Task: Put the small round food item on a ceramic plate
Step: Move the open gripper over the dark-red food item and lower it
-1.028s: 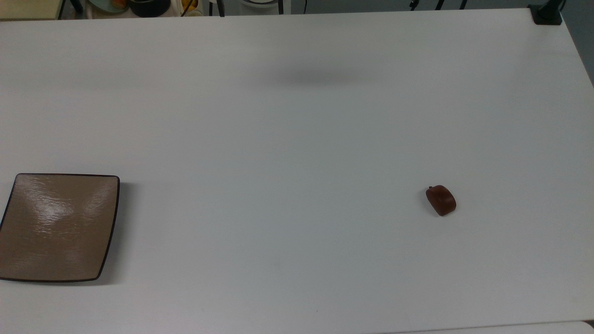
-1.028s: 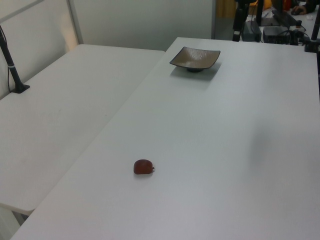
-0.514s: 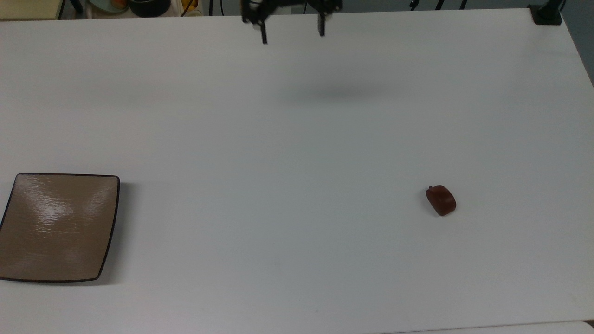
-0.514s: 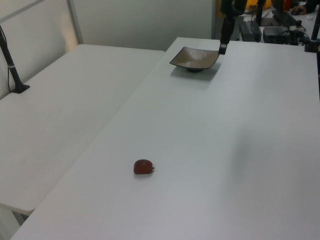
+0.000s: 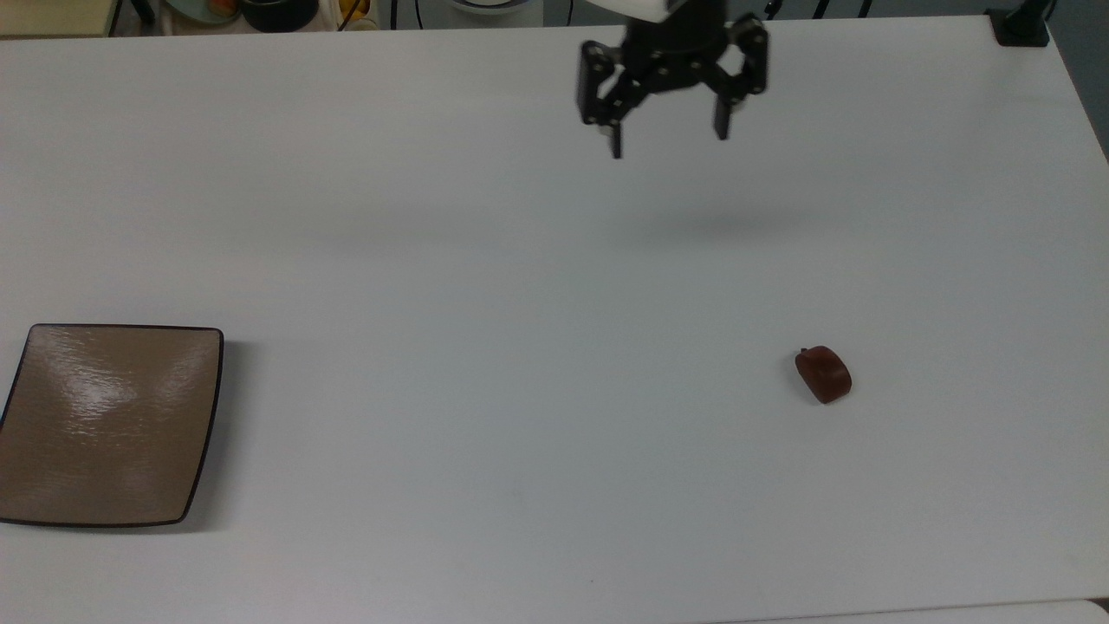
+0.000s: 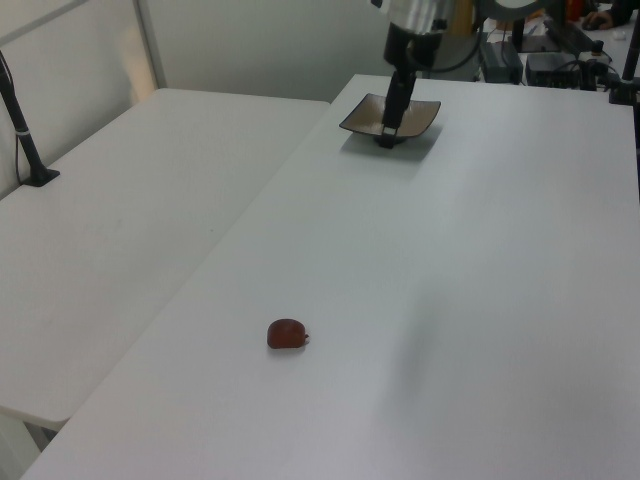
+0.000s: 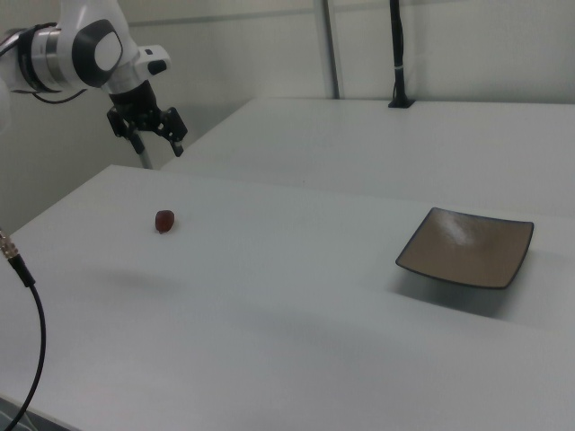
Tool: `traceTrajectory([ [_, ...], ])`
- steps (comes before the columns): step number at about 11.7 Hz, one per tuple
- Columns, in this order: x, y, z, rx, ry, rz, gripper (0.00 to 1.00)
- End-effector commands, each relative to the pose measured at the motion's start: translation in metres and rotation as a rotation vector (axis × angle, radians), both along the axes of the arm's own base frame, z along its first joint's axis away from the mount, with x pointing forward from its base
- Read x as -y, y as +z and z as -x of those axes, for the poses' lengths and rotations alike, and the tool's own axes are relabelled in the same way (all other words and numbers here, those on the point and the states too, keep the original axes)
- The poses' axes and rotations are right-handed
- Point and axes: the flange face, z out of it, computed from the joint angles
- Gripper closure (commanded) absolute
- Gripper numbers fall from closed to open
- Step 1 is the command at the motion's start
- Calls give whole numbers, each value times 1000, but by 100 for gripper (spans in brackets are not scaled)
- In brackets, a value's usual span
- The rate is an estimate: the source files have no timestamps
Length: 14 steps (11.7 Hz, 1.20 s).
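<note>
Overhead, jaws spread (nothing held), food item (image 5: 823, 375) untouched, plate (image 5: 104, 425) bare

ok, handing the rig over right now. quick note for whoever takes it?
Gripper: open, empty, hovering above the white table, near the top view's upper edge.
Small round food item: lying on the table toward the top view's right, untouched.
Ceramic plate: at the top view's left edge, nothing on it.
Done: nothing grasped yet.
Left: descend on the food item, grasp it, carry it across the table, set it on the plate.
</note>
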Motion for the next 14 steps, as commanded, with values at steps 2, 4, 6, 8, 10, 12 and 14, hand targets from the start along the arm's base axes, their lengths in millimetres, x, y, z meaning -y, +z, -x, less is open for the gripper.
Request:
traceTrajectory([
  [2, -59, -23, -27, 85, 14, -49, 0],
  [4, -70, -37, -34, 114, 6, -70, 0],
  [6, -98, -65, -37, 135, 32, -79, 0],
  [8, -116, -85, -42, 159, 30, -96, 0],
  [10, -131, -115, -49, 184, -3, -112, 0],
  [12, -152, -147, -46, 200, 31, -85, 0],
  [14, -161, -165, -48, 216, 22, -97, 0],
])
